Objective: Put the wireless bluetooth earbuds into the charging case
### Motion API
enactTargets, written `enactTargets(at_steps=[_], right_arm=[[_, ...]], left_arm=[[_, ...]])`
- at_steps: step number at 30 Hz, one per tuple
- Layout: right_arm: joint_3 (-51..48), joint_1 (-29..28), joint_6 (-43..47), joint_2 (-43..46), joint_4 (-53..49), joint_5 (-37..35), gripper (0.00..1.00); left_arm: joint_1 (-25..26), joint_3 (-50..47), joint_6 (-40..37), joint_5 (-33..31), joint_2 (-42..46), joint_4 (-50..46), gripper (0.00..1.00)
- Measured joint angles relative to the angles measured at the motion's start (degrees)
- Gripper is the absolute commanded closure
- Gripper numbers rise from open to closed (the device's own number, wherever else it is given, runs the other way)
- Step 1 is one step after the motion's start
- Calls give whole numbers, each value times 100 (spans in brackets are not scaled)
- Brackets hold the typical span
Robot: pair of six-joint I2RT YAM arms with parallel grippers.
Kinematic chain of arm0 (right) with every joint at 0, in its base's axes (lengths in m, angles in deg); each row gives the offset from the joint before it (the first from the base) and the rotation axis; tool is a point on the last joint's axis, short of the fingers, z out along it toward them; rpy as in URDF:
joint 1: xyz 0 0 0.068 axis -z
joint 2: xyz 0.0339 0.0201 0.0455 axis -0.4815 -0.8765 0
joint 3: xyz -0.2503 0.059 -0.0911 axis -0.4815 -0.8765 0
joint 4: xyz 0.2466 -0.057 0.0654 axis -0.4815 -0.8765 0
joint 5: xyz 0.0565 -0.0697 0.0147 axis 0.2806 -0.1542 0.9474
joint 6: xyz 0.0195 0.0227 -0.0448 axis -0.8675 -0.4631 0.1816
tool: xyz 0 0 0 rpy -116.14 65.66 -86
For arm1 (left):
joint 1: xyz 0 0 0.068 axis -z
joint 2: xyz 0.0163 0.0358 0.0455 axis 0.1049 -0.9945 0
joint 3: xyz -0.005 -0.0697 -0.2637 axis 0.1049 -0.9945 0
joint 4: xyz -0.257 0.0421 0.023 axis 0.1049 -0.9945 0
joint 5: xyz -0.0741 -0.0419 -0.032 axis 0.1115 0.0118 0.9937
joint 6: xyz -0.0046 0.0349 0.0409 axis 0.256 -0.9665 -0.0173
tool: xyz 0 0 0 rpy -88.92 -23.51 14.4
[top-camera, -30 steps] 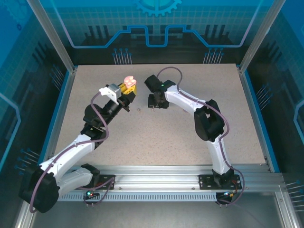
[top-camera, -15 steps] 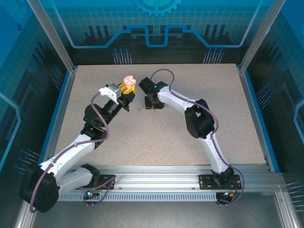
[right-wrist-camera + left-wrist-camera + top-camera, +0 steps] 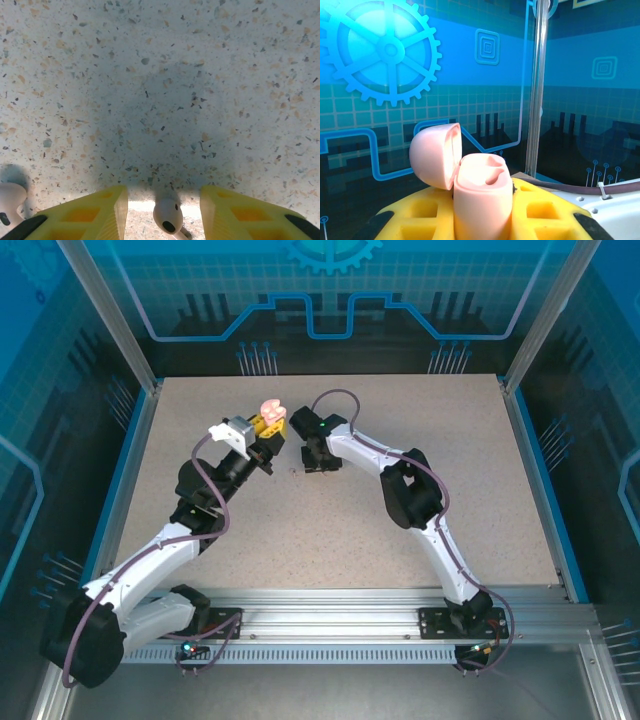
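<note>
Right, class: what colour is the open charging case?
The charging case is pale pink, seen best in the left wrist view.

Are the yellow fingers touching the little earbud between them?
Apart: in the right wrist view, bare table shows between the earbud and each finger of the right gripper.

This is a robotics lab test cell, not a lived-in room: a speckled, stone-look counter (image 3: 330, 530) is boxed in by bare aluminium posts (image 3: 105, 315) and clear blue-tinted panels (image 3: 200, 300) printed with a large gear emblem (image 3: 385, 50) and circuit-trace lines. Two white-and-black robot arms, the left arm (image 3: 150, 562) and the right arm (image 3: 445, 550), are bolted side by side to a slotted aluminium rail (image 3: 330, 625) at the near edge. A purple cable (image 3: 345, 392) loops along them, and blue trim (image 3: 120, 480) edges the counter.
</note>
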State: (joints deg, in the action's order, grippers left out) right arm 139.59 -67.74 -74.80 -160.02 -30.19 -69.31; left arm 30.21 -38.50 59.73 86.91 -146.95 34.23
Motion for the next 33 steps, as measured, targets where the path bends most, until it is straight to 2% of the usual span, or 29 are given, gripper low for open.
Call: enactTargets(at_steps=[33], right_arm=[[-46, 0, 15, -4, 0, -2, 69]], left_arm=[[0, 2, 0, 2, 0, -20, 100]])
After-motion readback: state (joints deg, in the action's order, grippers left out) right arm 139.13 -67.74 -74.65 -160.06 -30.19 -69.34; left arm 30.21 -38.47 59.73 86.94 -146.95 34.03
